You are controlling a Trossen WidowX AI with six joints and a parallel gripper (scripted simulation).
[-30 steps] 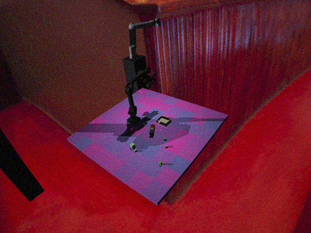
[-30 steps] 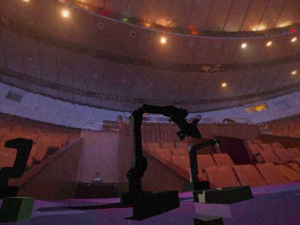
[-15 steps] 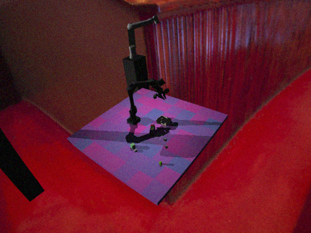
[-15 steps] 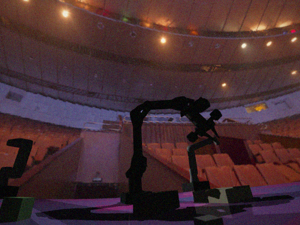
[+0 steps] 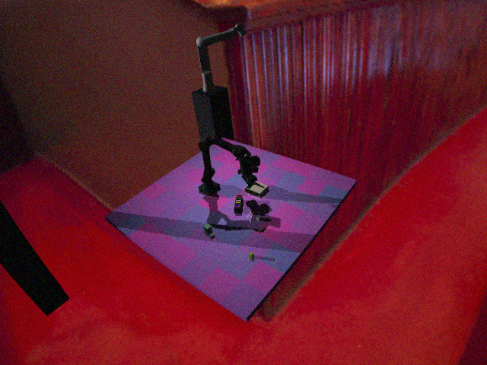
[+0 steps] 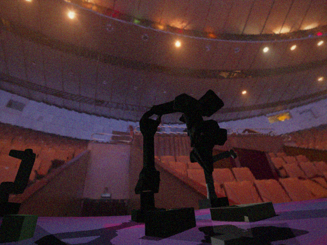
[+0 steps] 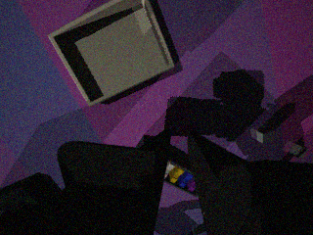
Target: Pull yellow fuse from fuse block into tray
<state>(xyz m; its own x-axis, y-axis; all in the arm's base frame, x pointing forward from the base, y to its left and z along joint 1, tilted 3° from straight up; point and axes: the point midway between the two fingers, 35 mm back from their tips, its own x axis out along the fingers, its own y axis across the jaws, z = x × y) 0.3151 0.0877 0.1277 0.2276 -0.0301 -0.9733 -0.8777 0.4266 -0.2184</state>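
Note:
The fuse block (image 5: 238,208) (image 6: 170,222) stands on the checkered table, with coloured fuses in a row. The yellow fuse (image 7: 176,173) sits in the block between a white and a blue fuse. The shallow light tray (image 5: 257,189) (image 6: 242,213) (image 7: 122,56) lies beside the block, and no fuse shows in it. My gripper (image 5: 251,184) (image 6: 208,170) (image 7: 178,134) hangs fingers-down above the table near the tray. Its fingers are a narrow gap apart, with nothing seen between them. They hide part of the block in the wrist view.
A green cube (image 5: 207,227) (image 6: 18,227) stands on the table, with a small grey piece (image 5: 211,236) beside it. A bright green object (image 5: 251,255) stands nearer the front corner. Small grey blocks (image 7: 259,135) (image 7: 294,148) lie in front and to the right of the fuse block. A black pedestal (image 5: 212,113) with another arm stands behind.

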